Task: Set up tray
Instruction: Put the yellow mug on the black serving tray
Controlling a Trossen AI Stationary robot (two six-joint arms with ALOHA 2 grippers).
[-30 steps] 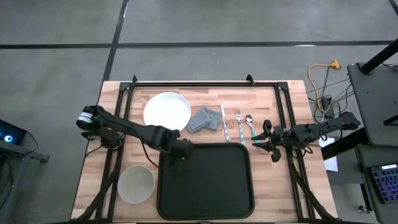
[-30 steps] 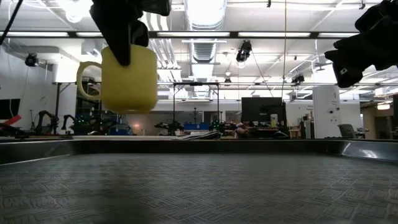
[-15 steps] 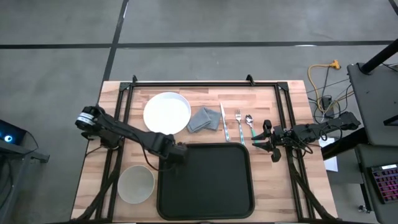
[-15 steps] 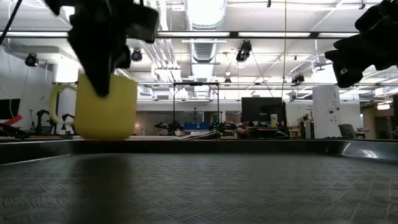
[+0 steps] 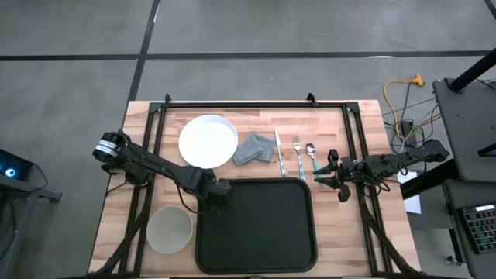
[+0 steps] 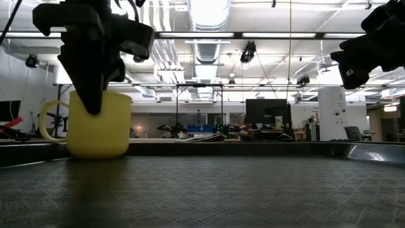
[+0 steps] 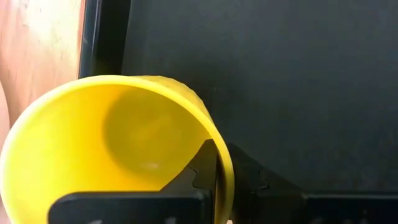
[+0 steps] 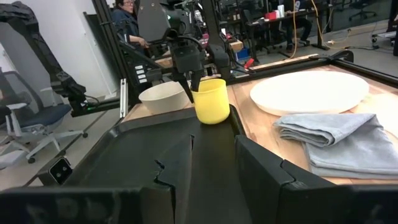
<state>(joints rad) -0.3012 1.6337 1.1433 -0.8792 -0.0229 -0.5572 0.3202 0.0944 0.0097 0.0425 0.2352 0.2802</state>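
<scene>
One yellow mug (image 6: 96,125) on one tray (image 5: 263,232), one plate (image 5: 208,139), one bowl (image 5: 169,229).

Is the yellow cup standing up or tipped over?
Standing up. The yellow cup sits flat on the tray, mouth upward, with the left gripper pinching its rim.

I looked over all four views and found no text, label, brand, number or sign that I could read on anything on the table or in the room behind.
</scene>
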